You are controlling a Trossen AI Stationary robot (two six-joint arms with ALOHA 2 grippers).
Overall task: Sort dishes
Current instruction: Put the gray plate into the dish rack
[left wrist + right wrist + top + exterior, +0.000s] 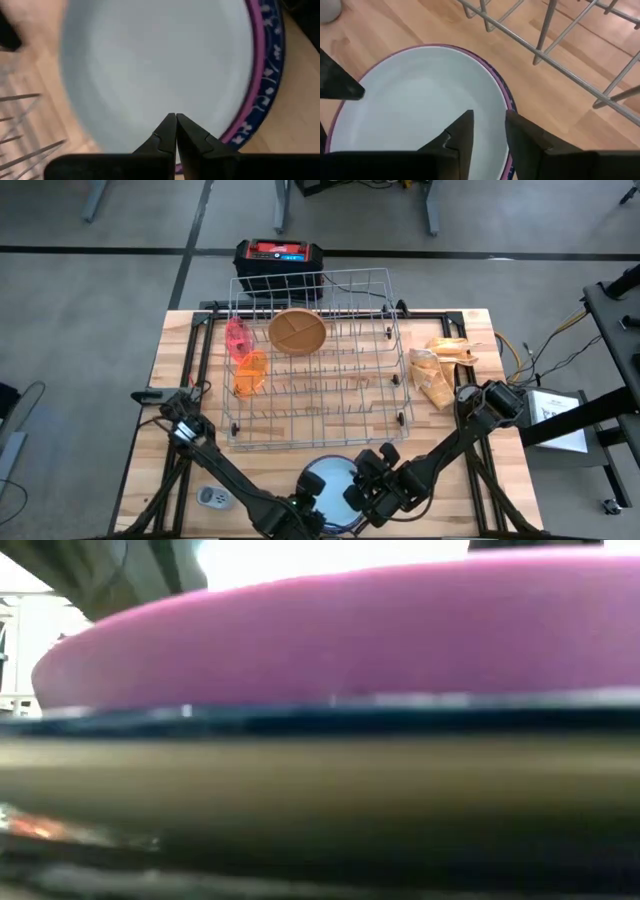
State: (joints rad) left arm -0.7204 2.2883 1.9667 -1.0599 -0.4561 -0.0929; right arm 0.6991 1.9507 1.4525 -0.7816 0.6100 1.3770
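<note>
A stack of dishes lies at the table's near edge with a white plate (330, 474) on top. Under it show a purple plate's rim (256, 70) and a blue speckled rim (272, 75). The low view is filled by the stack's edge, purple (340, 640) over darker plates. My left gripper (175, 118) is shut above the white plate (160, 65). My right gripper (490, 120) is open, one finger over the white plate (420, 100), the other by its rim. In the wire rack (320, 360) stand a brown divided plate (296, 331), a pink cup (237, 335) and an orange cup (250, 373). My left gripper's shut fingertips (170, 125) point down at the white plate's inner face near its edge; I cannot tell whether they touch it. My right gripper's fingers (465, 125) straddle the white plate's rim (503, 97) from above at a slant; whether either finger touches it cannot be told.
Crumpled tan wrappers (445, 368) lie right of the rack. A black and red box (278, 255) stands behind the table's far edge. A small grey-white device (212, 498) lies near the front left. Bare wood (190, 460) shows left of the stack.
</note>
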